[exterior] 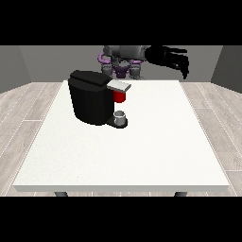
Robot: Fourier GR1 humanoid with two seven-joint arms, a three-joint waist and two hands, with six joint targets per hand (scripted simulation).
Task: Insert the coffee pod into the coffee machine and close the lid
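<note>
The near stretch of the white bench (123, 160) lies in front of the coffee machine (92, 99); just at the machine's foot, on its view-right side, a small grey cup (120, 116) stands on the drip base; above that cup a red part (120, 96), which I take for the coffee pod, sits under the grey lid (119, 85), and the lid juts out sideways from the machine's top, so whether it is fully down cannot be told. Beyond the machine and well up to its view-right, the hand at the view's right (177, 60) hangs in the air clear of the bench, its fingers drooping downward and holding nothing; the other hand does not show. The risk I judge from here: that hand is far from the lid, and a sweep across toward the machine could clip the lid's edge from the side, or nudge the cup off its base, or press down with the pod sitting crooked so the lid jams. No brand, label or writing can be read on the machine or anything else.
</note>
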